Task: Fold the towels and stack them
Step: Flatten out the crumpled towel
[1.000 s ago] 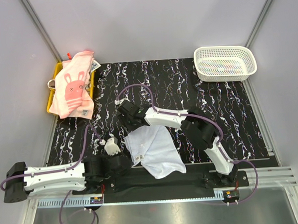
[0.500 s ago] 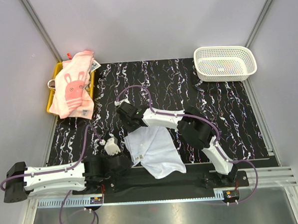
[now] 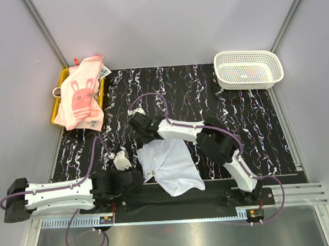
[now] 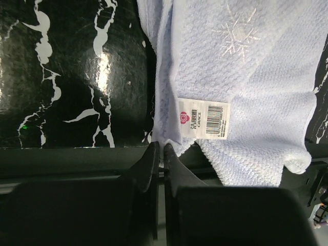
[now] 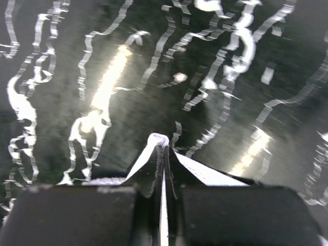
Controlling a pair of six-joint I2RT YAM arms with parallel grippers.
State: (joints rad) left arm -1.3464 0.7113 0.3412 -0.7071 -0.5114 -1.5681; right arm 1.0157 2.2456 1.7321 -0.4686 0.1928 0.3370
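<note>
At the far corner of the pale blue towel (image 3: 172,166), the right pincer (image 5: 163,147) grips it tight.

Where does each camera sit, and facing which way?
Top external: above and behind, looking down on the table; left arm and right arm show.
Left wrist: on its wrist, facing the pale blue towel past the shut left end effector.
Right wrist: on its wrist, facing the table along the right end effector, shut on a towel corner.
Shared: all show that towel.

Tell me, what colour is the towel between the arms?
The towel is pale blue-white; the left wrist view shows it best.
</note>
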